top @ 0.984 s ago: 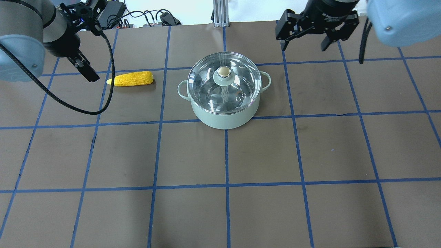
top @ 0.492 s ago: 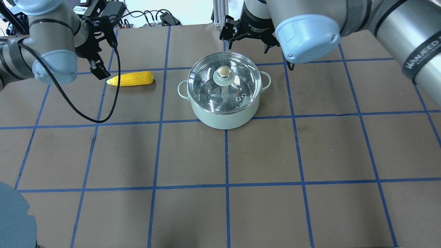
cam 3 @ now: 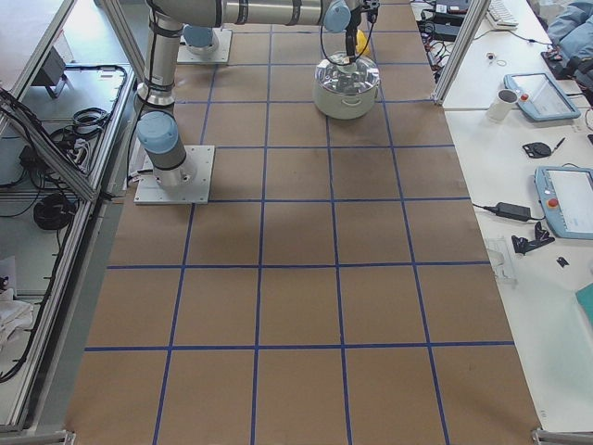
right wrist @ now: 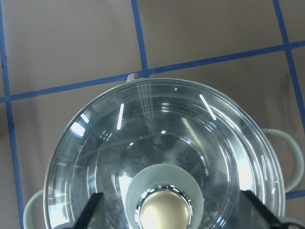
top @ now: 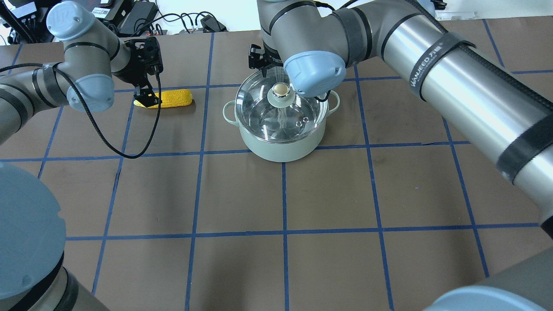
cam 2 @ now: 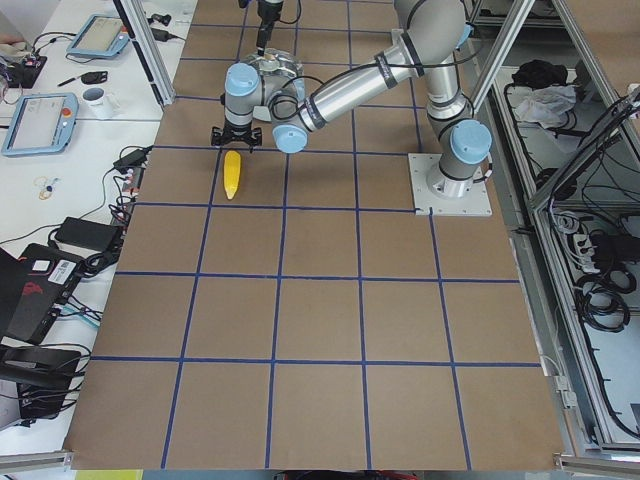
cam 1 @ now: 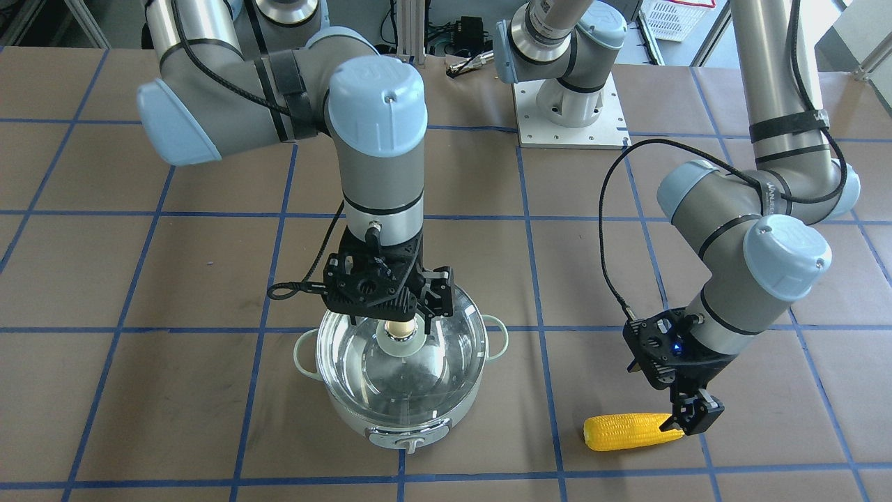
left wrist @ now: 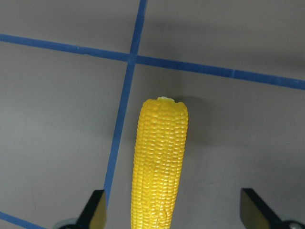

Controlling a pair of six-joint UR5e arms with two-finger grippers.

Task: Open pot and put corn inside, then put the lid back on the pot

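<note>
1. One pot [top: 281,149], pale green, stands in the upper middle of the overhead view on a table [top: 328,194] covered in brown paper and marked off with blue tape [top: 283,233]. Its control knob [cam 1: 403,440] shows low on its wall in the front-facing view.
2. The lid [top: 263,116] sits squarely on the pot and closes it. Through the clear glass dome I can see the shiny steel inside. The lid's knob [right wrist: 165,210], pale green with a beige cap, is at the centre.
3. The right gripper [cam 1: 397,322] hangs straight over the lid. Its fingers are spread wide, one on each side of the lid's knob, with a clear gap on both sides. In the right wrist view the two fingertips sit in the bottom corners of the frame with the knob between them.
4. The corn [top: 170,98] lies flat on the table to the left of the pot in the overhead view. It is near the pot's loop handle [top: 229,113] on that side but not touching it. The tapered tip points away from the pot.
5. The left gripper [left wrist: 176,214] is down over the tapered end of the corn. Its fingers are spread, one on each side of the ear, with bare table showing between each fingertip and the kernels, so it is pinching nothing.
</note>
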